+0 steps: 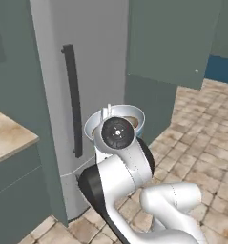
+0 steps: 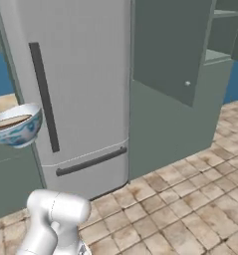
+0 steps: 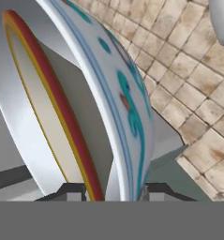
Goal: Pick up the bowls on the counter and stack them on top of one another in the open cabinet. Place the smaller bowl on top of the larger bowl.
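Now, larger bowl (image 2: 17, 127) white inside, blue-patterned outside, smaller bowl (image 2: 10, 121) nested

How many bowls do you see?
2. The larger bowl is held up in the gripper, in front of the fridge. The smaller bowl sits nested inside it.
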You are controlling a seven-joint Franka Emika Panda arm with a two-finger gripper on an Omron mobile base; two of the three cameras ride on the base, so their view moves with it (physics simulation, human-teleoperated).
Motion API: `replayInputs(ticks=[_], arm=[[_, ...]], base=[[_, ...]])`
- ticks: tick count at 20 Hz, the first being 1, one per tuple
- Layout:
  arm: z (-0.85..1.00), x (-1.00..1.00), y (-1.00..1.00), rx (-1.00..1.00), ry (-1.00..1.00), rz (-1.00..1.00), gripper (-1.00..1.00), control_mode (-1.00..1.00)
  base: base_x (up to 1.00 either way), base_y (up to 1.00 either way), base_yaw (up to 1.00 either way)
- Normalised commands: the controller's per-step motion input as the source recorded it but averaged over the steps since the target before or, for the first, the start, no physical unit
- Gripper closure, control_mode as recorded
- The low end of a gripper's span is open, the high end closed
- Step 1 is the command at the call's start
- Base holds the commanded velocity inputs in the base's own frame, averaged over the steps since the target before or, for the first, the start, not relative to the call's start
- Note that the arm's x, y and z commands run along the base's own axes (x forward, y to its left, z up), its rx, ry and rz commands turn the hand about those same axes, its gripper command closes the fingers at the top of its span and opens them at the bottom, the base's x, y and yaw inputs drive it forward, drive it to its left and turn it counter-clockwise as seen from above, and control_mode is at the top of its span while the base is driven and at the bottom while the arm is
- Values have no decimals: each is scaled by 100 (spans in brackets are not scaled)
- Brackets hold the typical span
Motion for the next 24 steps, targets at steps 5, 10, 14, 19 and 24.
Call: replayInputs(ticks=[5, 10, 14, 19, 24], arm=[[0, 0, 0, 0, 0, 0, 100, 100], [0, 0, 0, 0, 0, 0, 100, 100], [0, 0, 0, 0, 0, 0, 100, 100], [0, 0, 0, 0, 0, 0, 100, 100], [0, 0, 0, 0, 0, 0, 100, 100]], base=[[-2, -81, -36], [0, -85, -36], [0, -85, -38], [0, -86, -38], [0, -85, -36]])
